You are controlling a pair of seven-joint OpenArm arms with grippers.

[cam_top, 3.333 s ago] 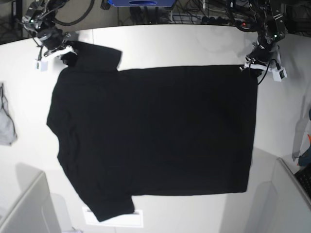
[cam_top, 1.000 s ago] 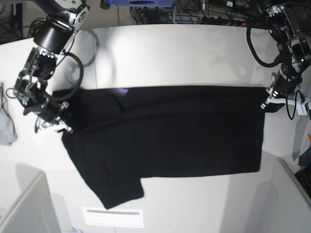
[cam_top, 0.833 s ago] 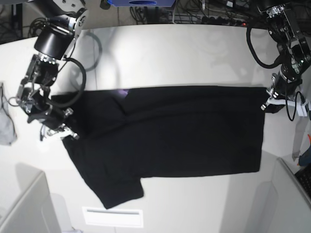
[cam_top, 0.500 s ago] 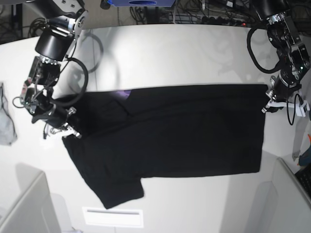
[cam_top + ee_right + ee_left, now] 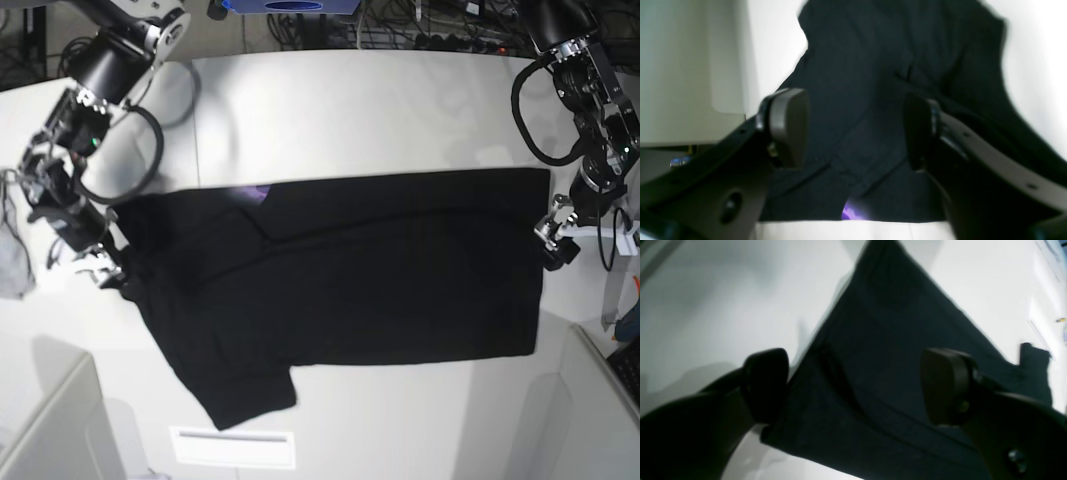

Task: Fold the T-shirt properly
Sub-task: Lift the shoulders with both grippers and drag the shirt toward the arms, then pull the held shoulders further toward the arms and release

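Observation:
The black T-shirt (image 5: 340,280) lies folded over on itself across the white table (image 5: 360,110), with a sliver of purple print (image 5: 256,191) showing at its far edge. My left gripper (image 5: 555,245) is open at the shirt's right edge; in the left wrist view (image 5: 853,386) its fingers straddle a corner of the shirt (image 5: 880,350) without holding it. My right gripper (image 5: 100,272) is open at the shirt's left end; in the right wrist view (image 5: 853,128) its fingers stand apart over the shirt (image 5: 873,66), with the purple print (image 5: 850,211) below.
A small grey cloth (image 5: 12,250) lies at the table's left edge. A white label (image 5: 232,447) sits near the front edge under the sleeve (image 5: 245,390). Grey partitions stand at the front left (image 5: 50,430) and front right (image 5: 600,420). Cables crowd the back edge.
The flat shirt's far edge was drawn toward the front and folded over. In the last half second the right gripper moved left and the left gripper rose over the shirt's edge.

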